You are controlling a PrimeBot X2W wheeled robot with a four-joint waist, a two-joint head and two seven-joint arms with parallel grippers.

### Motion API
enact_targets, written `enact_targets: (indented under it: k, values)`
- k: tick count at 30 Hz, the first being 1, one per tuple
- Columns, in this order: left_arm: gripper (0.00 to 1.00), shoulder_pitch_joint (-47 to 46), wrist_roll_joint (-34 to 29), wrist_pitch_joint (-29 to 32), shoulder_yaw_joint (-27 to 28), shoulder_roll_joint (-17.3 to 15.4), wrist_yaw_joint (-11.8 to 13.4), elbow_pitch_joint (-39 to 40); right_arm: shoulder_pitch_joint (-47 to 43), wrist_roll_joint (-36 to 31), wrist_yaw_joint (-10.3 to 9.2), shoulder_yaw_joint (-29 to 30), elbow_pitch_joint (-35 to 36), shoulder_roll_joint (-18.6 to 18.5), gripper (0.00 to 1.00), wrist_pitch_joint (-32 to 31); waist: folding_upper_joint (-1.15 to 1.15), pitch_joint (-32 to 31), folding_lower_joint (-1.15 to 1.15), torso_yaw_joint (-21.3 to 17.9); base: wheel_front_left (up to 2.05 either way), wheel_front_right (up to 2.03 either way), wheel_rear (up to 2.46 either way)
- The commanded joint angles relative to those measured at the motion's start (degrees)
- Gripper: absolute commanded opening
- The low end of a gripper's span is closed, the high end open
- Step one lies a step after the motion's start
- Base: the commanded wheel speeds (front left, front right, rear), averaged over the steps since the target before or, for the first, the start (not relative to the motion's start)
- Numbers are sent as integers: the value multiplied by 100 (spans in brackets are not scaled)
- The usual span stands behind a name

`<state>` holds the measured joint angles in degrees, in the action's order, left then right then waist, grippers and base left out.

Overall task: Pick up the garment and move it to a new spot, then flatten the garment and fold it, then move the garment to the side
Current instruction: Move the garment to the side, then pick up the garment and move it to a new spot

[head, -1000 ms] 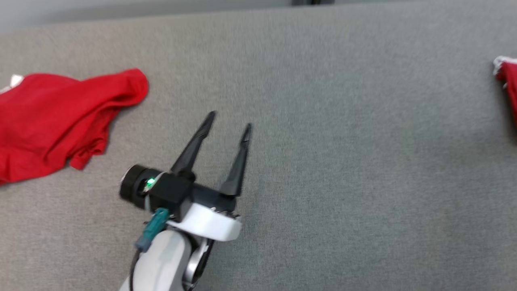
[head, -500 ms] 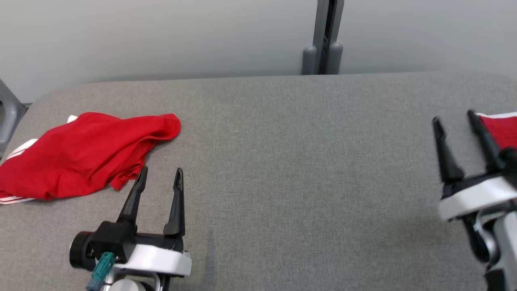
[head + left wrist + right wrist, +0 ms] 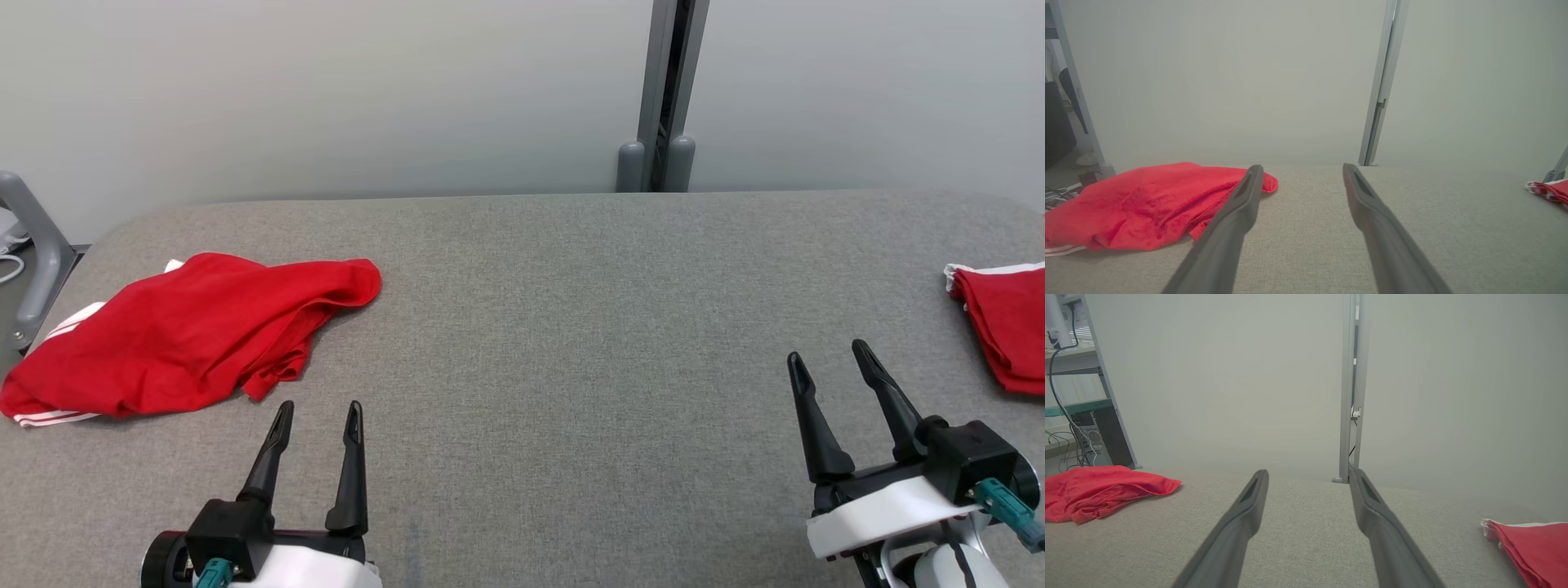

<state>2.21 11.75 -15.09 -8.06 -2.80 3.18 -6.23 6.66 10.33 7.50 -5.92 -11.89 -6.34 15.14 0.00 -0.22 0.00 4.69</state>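
Where the garment point(image 3: 188, 335) lies: crumpled, red, at the left end of the desk point(image 3: 571, 327).
left gripper point(image 3: 319, 406): jaws wide, empty, near the garment, not touching.
right gripper point(image 3: 827, 352): jaws wide, empty, over the desk.
second red cloth point(image 3: 1008, 327): desk's right edge.

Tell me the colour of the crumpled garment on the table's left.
Red with white edge stripes; the crumpled garment shows best in the head view.

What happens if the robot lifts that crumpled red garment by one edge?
The red garment lies in soft folds, so it would probably hang limp. It looks thin, so likely light. Pushed across the grey cloth tabletop, it would probably bunch rather than slide.
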Motion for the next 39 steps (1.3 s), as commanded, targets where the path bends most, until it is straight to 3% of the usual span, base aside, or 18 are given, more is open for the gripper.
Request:
enact_targets:
  k: [1,39]
  values:
    - [100,51,18,-4,23,-22,38,-14,-46,-5,-2,19,28,1,100,4,0,-8,0,1,0,0,0]
    - [100,29,133,-3,-58,-22,90,-103,-116,100,-2,-105,-107,-8,100,5,0,-6,0,40,0,0,0]
